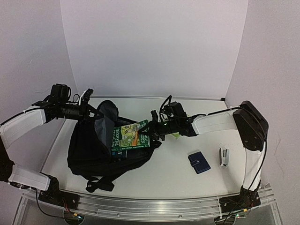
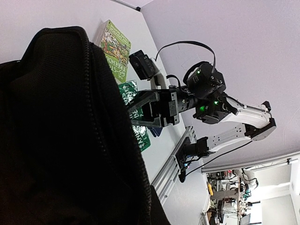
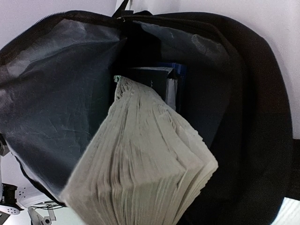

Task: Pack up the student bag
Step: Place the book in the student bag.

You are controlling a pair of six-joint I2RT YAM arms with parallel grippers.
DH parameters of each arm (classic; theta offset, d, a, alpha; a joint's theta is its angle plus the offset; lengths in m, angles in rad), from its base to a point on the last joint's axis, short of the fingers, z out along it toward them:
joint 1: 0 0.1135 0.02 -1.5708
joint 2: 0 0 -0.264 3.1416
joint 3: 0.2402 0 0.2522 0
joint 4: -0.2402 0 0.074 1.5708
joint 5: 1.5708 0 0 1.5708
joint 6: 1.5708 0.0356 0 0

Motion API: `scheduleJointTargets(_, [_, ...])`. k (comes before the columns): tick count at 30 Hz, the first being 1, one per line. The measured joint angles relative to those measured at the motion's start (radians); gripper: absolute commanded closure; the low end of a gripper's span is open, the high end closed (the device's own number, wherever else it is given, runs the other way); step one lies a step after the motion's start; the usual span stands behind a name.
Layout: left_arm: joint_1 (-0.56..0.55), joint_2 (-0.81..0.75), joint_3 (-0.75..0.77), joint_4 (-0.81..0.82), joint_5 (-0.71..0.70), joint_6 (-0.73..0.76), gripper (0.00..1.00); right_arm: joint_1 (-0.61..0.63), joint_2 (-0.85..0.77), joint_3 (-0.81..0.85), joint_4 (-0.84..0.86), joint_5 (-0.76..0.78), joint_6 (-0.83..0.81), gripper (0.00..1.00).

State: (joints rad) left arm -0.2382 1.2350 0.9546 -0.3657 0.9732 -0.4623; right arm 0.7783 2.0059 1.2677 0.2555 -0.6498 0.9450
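Right wrist view, nearest first: what's in front of you?
— The green paperback (image 3: pixel 145 173), page edges at my lens. My right claw (image 1: pixel 151 131) is clamped on it to feed it in.
And beyond?
— The student bag (image 3: pixel 51 93), mouth gaping just past the book, with a dark-blue book (image 3: pixel 164 77) deep inside. My left claw (image 1: pixel 88 110), pinched shut on the rim at the top view's upper left, holds it open.

black student bag (image 2: pixel 56 140) fills the left; beyond it the right hand (image 2: pixel 139 112) grips a green book (image 2: pixel 144 137).
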Motion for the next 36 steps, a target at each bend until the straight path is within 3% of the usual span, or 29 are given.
scheduleJointTargets(6, [0.000,0.016,0.008,-0.001,0.023,0.012,1.00,0.049,0.097,0.116,0.010,0.000,-0.001,0.97])
scheduleJointTargets(12, [0.000,0.016,0.008,0.002,0.031,0.012,1.00,0.104,0.197,0.235,0.013,0.027,-0.001,0.80])
scheduleJointTargets(17, [0.000,0.016,0.008,0.006,0.030,0.010,1.00,0.137,0.241,0.291,0.000,0.063,-0.008,0.58])
scheduleJointTargets(25, [0.000,0.015,0.008,0.000,0.019,0.013,1.00,0.155,0.203,0.284,-0.165,0.226,-0.109,0.33])
scheduleJointTargets(28, [0.000,0.014,0.008,-0.001,0.017,0.014,1.00,0.154,0.139,0.266,-0.217,0.280,-0.142,0.33])
scheduleJointTargets(32, [0.000,0.006,0.007,-0.001,0.011,0.015,1.00,0.153,0.073,0.256,-0.253,0.335,-0.163,0.48])
scheduleJointTargets(36, [0.000,0.002,0.007,-0.001,0.008,0.017,1.00,0.154,0.060,0.256,-0.272,0.355,-0.171,0.50])
